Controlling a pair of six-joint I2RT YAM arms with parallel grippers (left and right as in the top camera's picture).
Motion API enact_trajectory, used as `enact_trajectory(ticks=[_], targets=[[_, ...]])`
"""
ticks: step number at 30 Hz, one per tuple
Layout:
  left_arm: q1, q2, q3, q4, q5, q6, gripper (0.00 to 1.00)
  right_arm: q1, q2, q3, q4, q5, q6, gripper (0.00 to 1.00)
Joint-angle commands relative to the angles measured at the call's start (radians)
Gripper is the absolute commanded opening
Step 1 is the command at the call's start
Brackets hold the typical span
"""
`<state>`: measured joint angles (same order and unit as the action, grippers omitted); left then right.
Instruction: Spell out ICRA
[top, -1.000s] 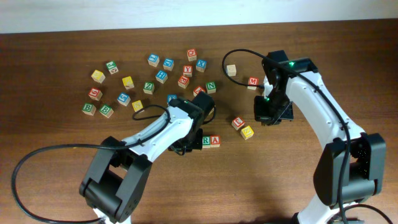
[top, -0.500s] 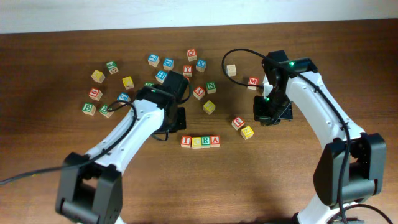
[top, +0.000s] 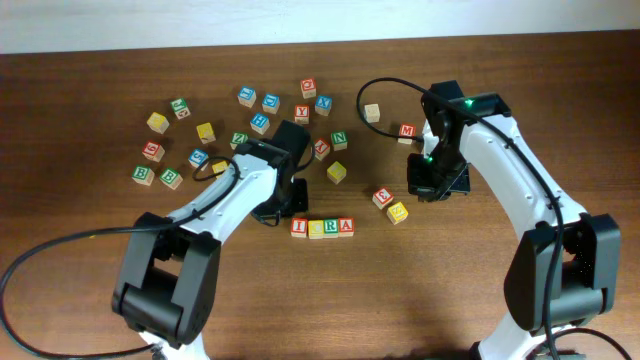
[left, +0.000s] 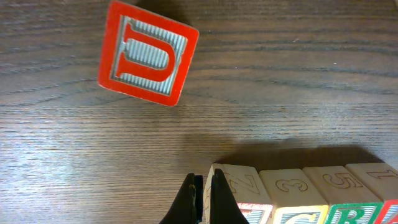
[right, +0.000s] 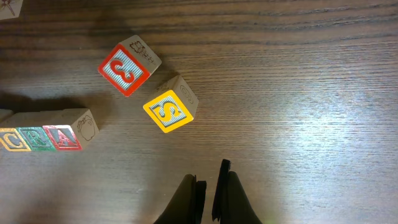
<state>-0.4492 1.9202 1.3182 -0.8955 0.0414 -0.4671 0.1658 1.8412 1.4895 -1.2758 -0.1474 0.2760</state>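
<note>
ICRA row (top: 322, 227) sits mid-table, on near side of loose blocks (top: 259, 122). L gripper (left: 204, 200) closed, empty, tips just by row's left end. R gripper (right: 209, 196) closed, empty, right of row, near yellow S block (right: 169, 112).

Overhead cam: fixed, high up, looks straight down on the counter (top: 100, 290), whole scene in frame. L wrist cam: v. close to the counter, faces down, left tool (left: 204, 199) at bottom edge, row (left: 298, 190) just past it. R wrist cam: further off, also faces down, right tool (right: 208, 196) at bottom edge. Shared: both wrist views catch part of the row; overhead has all of it.
</note>
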Motion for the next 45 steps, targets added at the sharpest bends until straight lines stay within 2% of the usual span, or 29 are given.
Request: enact_trajectory(ticks=[1, 11, 12, 17, 21, 27, 38, 45], targets=[[-0.002, 0.039, -0.009, 0.001, 0.027, 0.013, 0.00, -0.002, 0.000, 0.019, 0.001, -0.006, -0.010, 0.04], [0.008, 0.056, -0.007, -0.007, 0.048, 0.014, 0.00, -0.002, 0.000, 0.016, 0.007, -0.007, -0.010, 0.04], [0.021, 0.056, -0.001, -0.013, 0.048, 0.042, 0.00, -0.002, 0.000, 0.008, 0.009, -0.007, -0.010, 0.04], [0.110, 0.049, 0.042, -0.103, 0.050, 0.058, 0.00, -0.002, 0.000, -0.066, 0.063, -0.044, -0.006, 0.04], [0.105, 0.049, 0.037, -0.180, 0.080, 0.065, 0.00, 0.020, 0.000, -0.153, 0.178, -0.130, 0.005, 0.04], [0.078, 0.049, -0.037, -0.110, 0.154, 0.050, 0.00, 0.124, 0.000, -0.211, 0.277, -0.128, 0.065, 0.04], [0.078, 0.049, -0.040, -0.068, 0.154, 0.050, 0.00, 0.208, 0.000, -0.277, 0.377, -0.158, 0.114, 0.04], [0.078, 0.049, -0.040, -0.063, 0.154, 0.050, 0.00, 0.222, 0.000, -0.344, 0.498, -0.164, 0.179, 0.04]])
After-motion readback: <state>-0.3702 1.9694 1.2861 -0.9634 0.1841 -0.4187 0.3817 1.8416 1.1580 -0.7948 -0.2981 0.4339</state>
